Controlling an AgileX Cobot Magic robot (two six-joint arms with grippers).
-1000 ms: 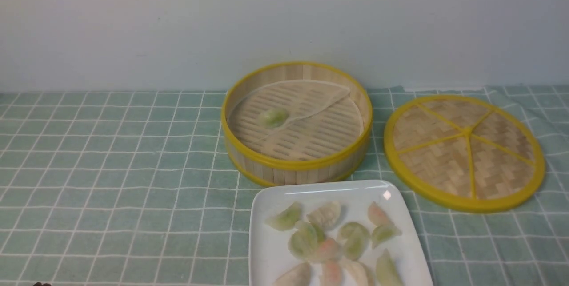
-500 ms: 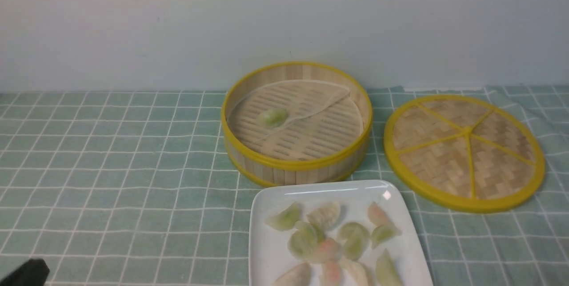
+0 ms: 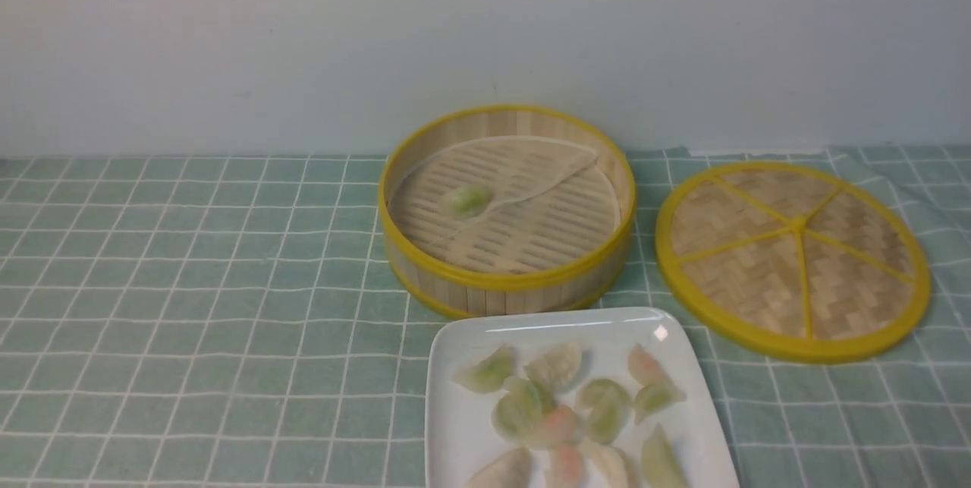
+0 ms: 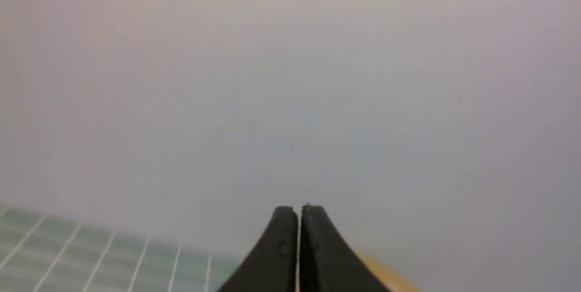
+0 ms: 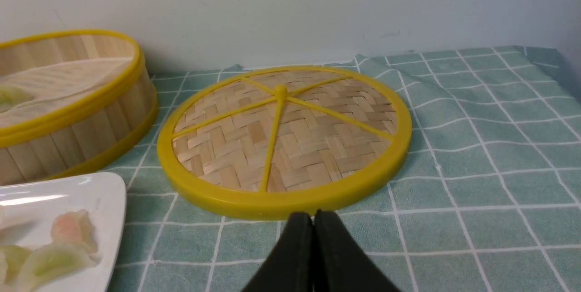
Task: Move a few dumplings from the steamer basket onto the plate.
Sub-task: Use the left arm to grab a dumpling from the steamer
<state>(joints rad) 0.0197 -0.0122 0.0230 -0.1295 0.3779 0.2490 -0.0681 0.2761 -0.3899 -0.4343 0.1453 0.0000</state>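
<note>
Bamboo with yellow rims, the steamer basket (image 3: pixel 497 287) stands on the surface's green checked cloth (image 3: pixel 190 283) with one green dumpling (image 3: pixel 466 200) inside. The other dumplings (image 3: pixel 557 427) lie on the white plate (image 3: pixel 459 435) just in front of it. The front view shows neither arm. Only the wrist views do: the left gripper (image 4: pixel 298 212), pressed together, faces the bare wall (image 4: pixel 290 78), and the right gripper (image 5: pixel 313 217), also pressed together, hovers near the woven lid (image 5: pixel 281 137).

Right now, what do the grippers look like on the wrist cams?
The left gripper and right gripper look alike: two matte black jaws each, narrow rounded tips flaring wider toward the base. No cables or markings show. Arms are out of the front view.
</note>
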